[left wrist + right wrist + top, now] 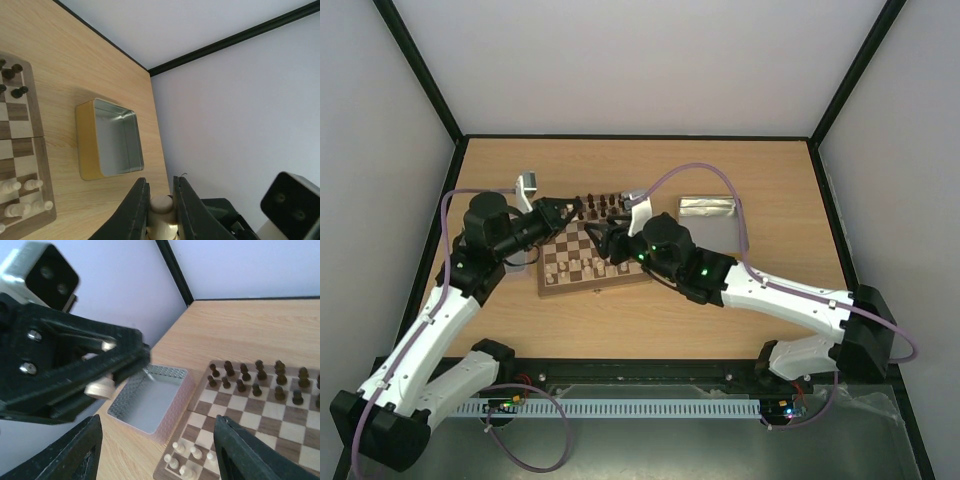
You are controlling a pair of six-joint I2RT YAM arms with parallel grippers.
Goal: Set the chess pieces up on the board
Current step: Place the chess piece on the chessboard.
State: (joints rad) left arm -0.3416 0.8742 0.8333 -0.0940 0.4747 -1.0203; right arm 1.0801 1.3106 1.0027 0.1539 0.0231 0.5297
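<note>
left jaws grip piece (162, 207), right jaws wide

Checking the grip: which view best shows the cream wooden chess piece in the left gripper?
Left wrist view: the cream wooden chess piece sits close up, pinched between the left gripper's fingers. The right wrist view shows it smaller and blurred. The top view leaves it too small to tell.

Left arm (430, 330) and right arm (790, 295) reach over the board (595, 286).
At its far edge the left gripper (161, 189) pinches a pale piece (162, 206); the right gripper (157, 437) is spread wide.
</note>
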